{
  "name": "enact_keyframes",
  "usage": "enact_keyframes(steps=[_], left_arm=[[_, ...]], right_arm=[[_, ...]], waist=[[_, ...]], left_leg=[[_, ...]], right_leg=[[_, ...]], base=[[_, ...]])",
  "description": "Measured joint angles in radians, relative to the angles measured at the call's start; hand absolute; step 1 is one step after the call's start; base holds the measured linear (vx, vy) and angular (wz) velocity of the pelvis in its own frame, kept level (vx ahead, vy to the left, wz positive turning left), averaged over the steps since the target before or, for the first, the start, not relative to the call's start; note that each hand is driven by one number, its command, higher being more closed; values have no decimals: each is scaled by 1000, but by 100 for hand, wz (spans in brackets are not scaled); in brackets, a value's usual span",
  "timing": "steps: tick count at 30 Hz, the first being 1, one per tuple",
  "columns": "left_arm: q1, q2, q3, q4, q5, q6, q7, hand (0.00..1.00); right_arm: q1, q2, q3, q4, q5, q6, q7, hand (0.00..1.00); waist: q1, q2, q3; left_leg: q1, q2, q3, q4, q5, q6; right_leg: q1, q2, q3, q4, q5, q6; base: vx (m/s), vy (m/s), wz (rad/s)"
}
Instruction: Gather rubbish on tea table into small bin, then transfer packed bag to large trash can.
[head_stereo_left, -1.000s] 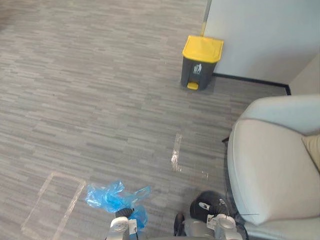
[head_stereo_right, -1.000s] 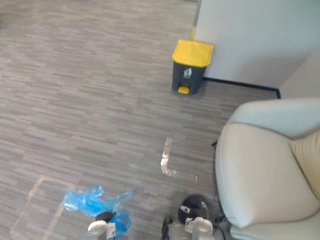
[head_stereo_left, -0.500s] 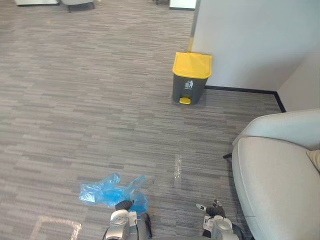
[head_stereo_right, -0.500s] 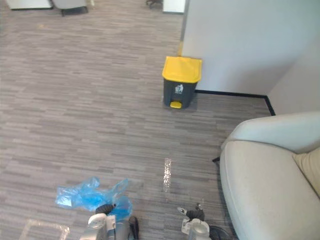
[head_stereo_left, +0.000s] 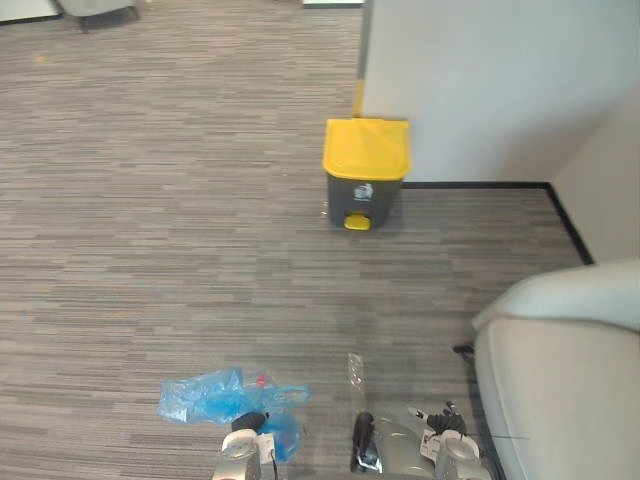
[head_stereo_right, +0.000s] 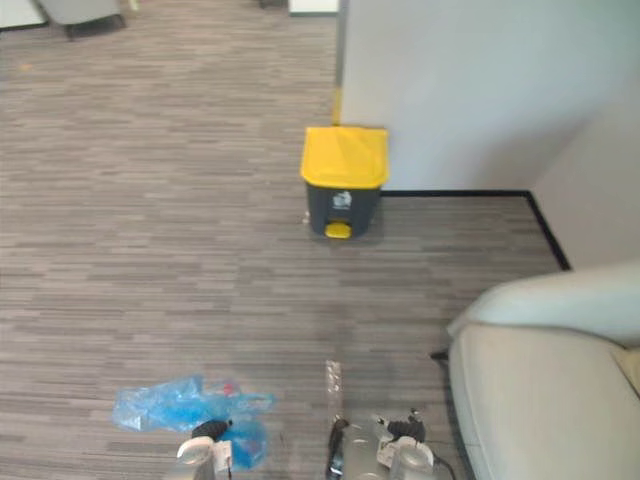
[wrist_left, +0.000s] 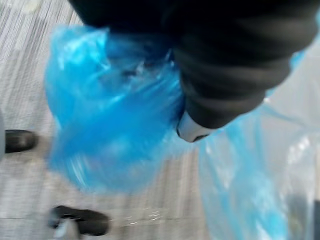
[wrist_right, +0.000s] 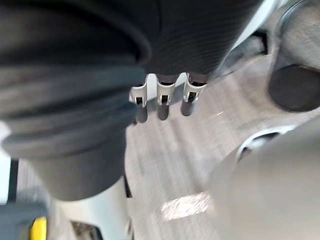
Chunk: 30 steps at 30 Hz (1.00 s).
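Observation:
A crumpled blue plastic bag hangs low over the carpet at the lower left, and my left hand is shut on its bunched top. In the left wrist view the blue bag is gathered under the dark cover of the left hand. The large trash can, grey with a yellow lid that is down, stands ahead against the white wall; it is also seen in the right eye view. My right hand hangs with relaxed fingers and holds nothing, low beside the armchair.
A pale armchair takes up the lower right. The white wall with black skirting forms a corner behind and to the right of the can. A strip of clear tape lies on the grey carpet.
The whole view has shifted as the camera moved: the trash can now sits lower and nearer the centre, and the armchair has slid right. The blue bag stays in my left hand.

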Motion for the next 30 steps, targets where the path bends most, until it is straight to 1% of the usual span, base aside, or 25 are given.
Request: enact_keyframes(steps=[1,2,3,5,6,7,8,9,10,11,12,13,14,16,17,19,20,21,22,23,24,25,26,27,30], left_arm=[[4,0,2,-12,0,-2,0,100],[11,1,3,-29,0,-6,-1,100],[11,1,3,-35,0,-6,-1,100],[16,1,3,-54,0,-6,-1,100],[19,1,6,-66,-1,-9,0,100],[20,0,8,-69,-1,-9,1,100],[35,-6,11,-69,-1,-10,2,100],[35,-1,13,-62,-1,-10,1,100],[23,10,35,-59,-1,-9,5,100],[12,10,39,-63,0,-10,4,100],[12,10,38,-62,0,-9,4,100],[17,6,39,-50,0,-7,4,100],[21,4,38,-51,0,-6,4,100],[29,7,35,-49,1,-7,5,100],[30,15,29,-39,1,-6,5,100],[31,15,28,-27,1,-4,5,100],[31,15,25,-27,1,-2,5,100],[30,16,25,-22,1,-2,5,100],[30,16,25,-16,0,-2,5,100],[27,12,26,1,0,-1,4,100],[19,8,26,16,0,0,4,100],[18,7,28,22,1,0,3,100],[3,2,29,52,1,0,3,100],[3,0,17,69,2,3,-4,100],[-3,-6,15,66,12,3,-5,100]], right_arm=[[-6,6,8,1,1,0,0,0],[-23,18,13,5,2,3,0,0],[-33,27,24,14,2,7,0,0],[-38,31,36,14,3,13,1,0],[-42,31,32,10,3,14,-1,0],[-39,31,25,7,3,14,-2,0],[-24,29,24,-7,3,14,-2,0],[-27,26,28,4,3,14,-3,0],[-26,24,39,10,2,23,3,0],[-27,28,21,5,1,23,-2,0],[-30,30,13,4,1,23,-2,0],[-34,31,9,-6,0,22,-1,0],[-35,31,11,-6,0,21,-1,0],[-29,26,27,-5,0,19,0,0],[-18,22,43,-3,0,17,2,0],[-4,23,49,-3,0,15,2,0],[6,23,47,-6,1,15,2,0],[0,25,47,-10,-1,12,0,0],[-3,25,46,-9,-1,12,0,0],[-6,24,42,-7,-1,10,0,0],[-9,24,40,-4,-1,4,0,0],[-7,24,37,-2,-2,4,1,0],[-7,19,17,6,-2,4,3,0],[-18,8,-7,9,-7,4,0,0],[-24,14,-20,20,-29,5,-1,0]], waist=[[6,1,1],[12,8,8],[23,0,13],[50,-19,23],[54,-22,26],[53,-20,25],[55,-9,14],[59,-19,15],[46,-59,-9],[48,-68,-14],[49,-70,-15],[59,-73,-14],[62,-74,-11],[61,-60,-5],[52,-54,3],[46,-47,3],[44,-46,3],[40,-48,5],[36,-49,5],[27,-49,5],[25,-50,6],[24,-54,4],[16,-50,6],[15,-15,-3],[11,-9,-1]], left_leg=[[-47,23,11,96,-18,19],[-129,61,41,221,-66,67],[-199,85,77,245,-107,101],[-276,98,133,155,-152,140],[-298,91,153,-13,-156,136],[-299,84,155,-126,-142,139],[-289,63,117,-368,-19,138],[-284,45,104,-360,6,117],[-272,-1,127,-381,-2,132],[-276,-12,129,-379,-17,144],[-274,-15,136,-373,-27,151],[-245,-22,162,-373,-48,167],[-197,-35,175,-399,-60,173],[-99,-45,195,-459,-98,168],[-40,-54,205,-485,-112,170],[31,-56,219,-519,-133,163],[59,-56,224,-539,-146,163],[88,-56,235,-562,-144,159],[105,-55,237,-576,-146,157],[139,-51,239,-600,-155,144],[162,-49,236,-614,-165,125],[169,-52,232,-617,-172,112],[197,-57,198,-626,-189,88],[208,-39,165,-644,-174,91],[210,-21,127,-594,-149,74]], right_leg=[[35,8,9,-26,-15,-2],[105,17,26,-72,-35,8],[155,17,43,-108,-35,9],[227,-8,68,-151,-34,11],[256,-30,73,-150,-35,16],[271,-39,79,-147,-40,25],[294,-49,101,-134,-67,85],[301,-66,124,-129,-85,115],[294,-106,152,-133,-70,118],[273,-110,176,-123,-28,122],[267,-117,182,-108,-9,131],[249,-132,217,-50,31,158],[217,-148,244,47,61,193],[114,-157,291,314,134,203],[37,-157,311,490,125,191],[-71,-144,270,618,56,159],[-120,-140,229,618,30,146],[-163,-135,166,564,-4,123],[-172,-133,133,528,-14,114],[-187,-112,77,402,-22,107],[-191,-83,51,249,-3,99],[-184,-71,50,168,26,99],[-155,-49,46,77,93,50],[-142,-31,26,70,69,39],[-126,-28,8,112,-8,30]], base=[[531,31,-19],[479,64,-33],[465,81,-39],[452,141,-55],[455,189,-50],[461,262,-46],[378,256,-41],[467,300,-24],[525,319,-1],[426,248,9],[435,277,-18],[314,202,-36],[371,234,-44],[274,143,-35],[242,92,-22],[223,26,-21],[258,-15,-23],[167,-24,-13],[250,-83,-11],[299,-126,-2],[366,-163,4],[364,-172,20],[404,-130,15],[419,-115,13],[421,-178,16]])
